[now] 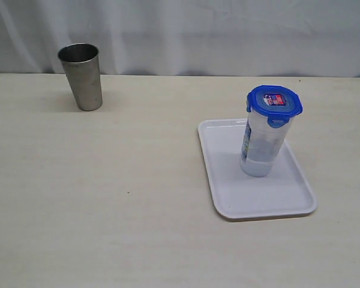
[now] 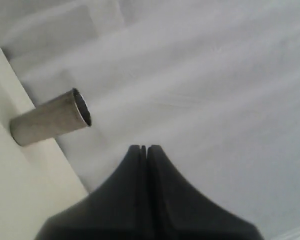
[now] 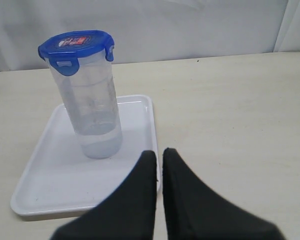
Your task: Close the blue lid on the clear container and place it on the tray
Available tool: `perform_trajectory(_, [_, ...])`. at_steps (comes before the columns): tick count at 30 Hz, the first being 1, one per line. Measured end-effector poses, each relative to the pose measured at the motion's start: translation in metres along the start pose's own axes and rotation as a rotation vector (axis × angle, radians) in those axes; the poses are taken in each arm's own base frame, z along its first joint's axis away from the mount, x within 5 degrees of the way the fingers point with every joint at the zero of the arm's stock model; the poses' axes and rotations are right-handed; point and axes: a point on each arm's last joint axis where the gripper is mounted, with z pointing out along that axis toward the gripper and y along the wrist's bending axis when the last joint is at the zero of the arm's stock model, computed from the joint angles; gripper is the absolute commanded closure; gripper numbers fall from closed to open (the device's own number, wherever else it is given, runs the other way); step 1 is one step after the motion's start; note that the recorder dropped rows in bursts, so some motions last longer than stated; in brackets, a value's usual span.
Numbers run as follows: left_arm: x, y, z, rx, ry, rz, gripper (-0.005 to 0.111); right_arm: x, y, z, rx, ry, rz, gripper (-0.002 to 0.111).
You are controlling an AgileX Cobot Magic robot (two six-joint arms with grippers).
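The clear container [image 1: 263,147], capped by the blue lid [image 1: 274,102], stood on the tray [image 1: 240,201]. The left pincer [image 2: 143,148] and right pincer [image 3: 159,152] were closed, empty.

Soft, even, bright light falls on the pale table [image 1: 108,210]. Shadows are faint: a thin dark line under the near rim of the tray [image 1: 258,201] and a dim smudge at the foot of the steel cup [image 1: 81,77]. No hard glare. The left gripper [image 2: 143,149] and right gripper [image 3: 159,152] are blurred close to the lens; the left wrist view is hazy throughout.
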Motion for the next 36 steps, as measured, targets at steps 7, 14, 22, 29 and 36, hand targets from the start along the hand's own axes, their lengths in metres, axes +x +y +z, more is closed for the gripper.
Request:
perform_trajectory(7, [0.001, 0.004, 0.0, -0.04, 0.01, 0.553, 0.107, 0.0, 0.0, 0.0, 0.0, 0.0, 0.0, 0.104])
perform_trajectory(14, [0.004, 0.014, -0.001, -0.117, 0.115, 1.006, 0.107, 0.0, 0.0, 0.0, 0.0, 0.0, 0.0, 0.104])
perform_trajectory(22, [0.008, 0.024, -0.004, -0.187, 0.237, 1.185, 0.107, 0.0, 0.0, 0.0, 0.0, 0.0, 0.0, 0.104])
perform_trajectory(29, [0.009, 0.027, -0.005, -0.201, 0.28, 1.27, 0.107, 0.0, 0.0, 0.0, 0.0, 0.0, 0.0, 0.104])
perform_trajectory(36, [0.009, 0.027, -0.005, -0.201, 0.282, 1.296, 0.107, 0.0, 0.0, 0.0, 0.0, 0.0, 0.0, 0.104])
